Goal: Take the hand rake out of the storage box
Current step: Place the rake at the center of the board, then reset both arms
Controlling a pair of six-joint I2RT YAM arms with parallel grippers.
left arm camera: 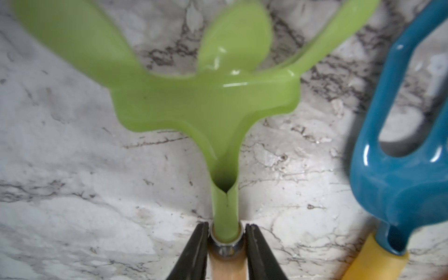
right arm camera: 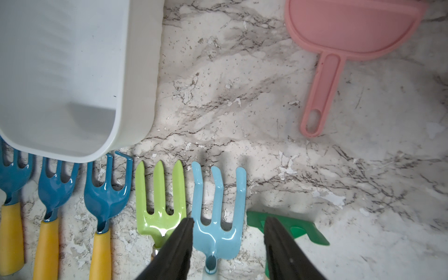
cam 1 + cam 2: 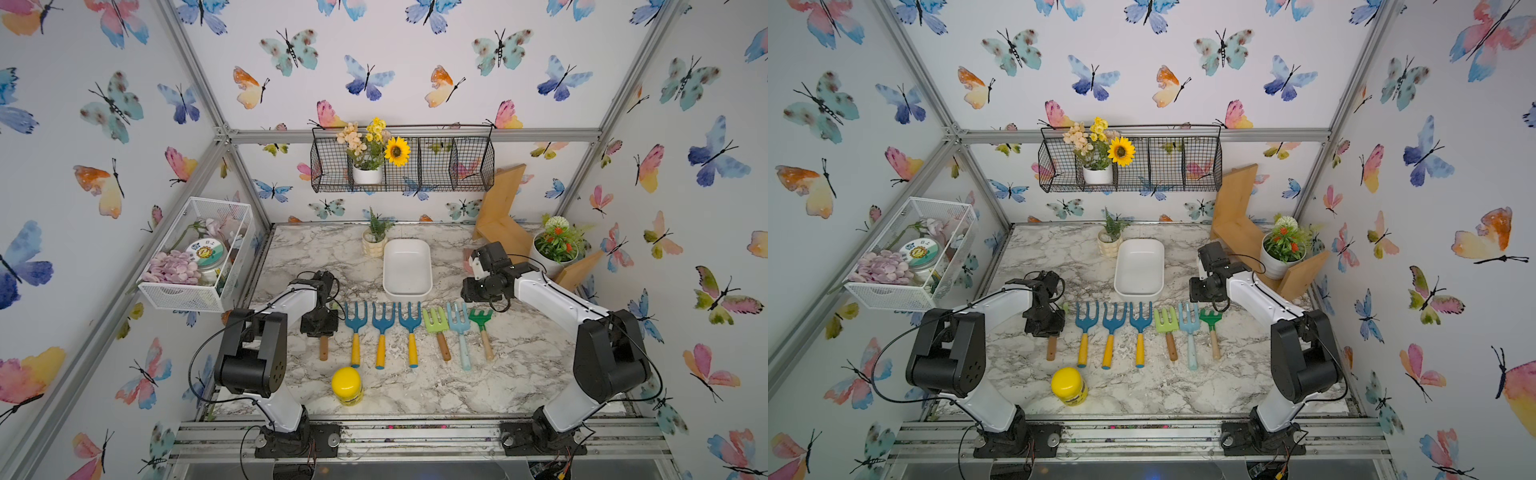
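the storage box (image 3: 407, 266) stands empty at the middle back of the marble-patterned table (image 3: 519, 365), so the taking-out looks as good as done; the hand rake (image 1: 206, 104), light green with a wooden handle, lies flat on the table at the left end of a row of rakes just in front of the box, fully outside it; the left gripper (image 1: 226, 228) is down over its neck, jaws either side of the metal ferrule with barely a sliver between, and i cannot tell whether they pinch it or have let go; what is left, by my reckoning, is only to free the rake and lift the arm clear; the right gripper (image 2: 229, 223) hangs above the other end of the row, jaws apart with nothing in them; beside the rake lie three blue rakes (image 3: 382, 322) with yellow handles, then a second green rake (image 3: 436, 326), a pale blue rake (image 3: 459, 328) and a dark green rake (image 3: 481, 322); a yellow-lidded jar (image 3: 347, 384) sits nearer the front edge, and a pink scoop (image 2: 349, 31) lies by the right arm; around them are butterfly wallpaper (image 3: 415, 62), a black wire basket (image 3: 436, 166) with flowers on the back wall, and a white mesh basket (image 3: 195, 257) on the left wall
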